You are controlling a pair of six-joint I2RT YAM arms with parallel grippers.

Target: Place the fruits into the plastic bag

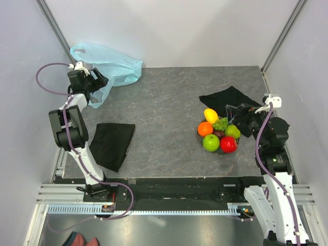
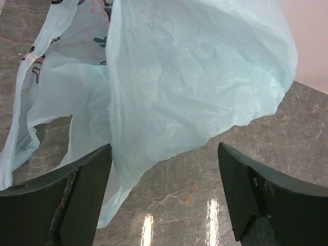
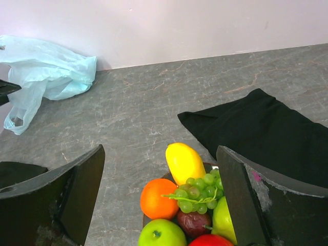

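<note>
Fruits [image 3: 190, 202] lie ahead between right jaws, plastic bag [image 2: 195, 87] before left jaws; both wide open, empty.

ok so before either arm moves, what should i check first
1. Left tool open: ok, jaws wide apart, holding nothing.
2. Left tool lined up on the plastic bag: ok, bag film is right in front of it.
3. Bag mouth open to take fruit: not ok, the bag lies crumpled by the back wall and no opening shows.
4. Right tool open: ok, jaws apart, empty.
5. Right tool over the fruits: ok, the pile sits just below and ahead of it.
6. Fruits within one reach: ok, all seven are piled together, none in the bag.
</note>
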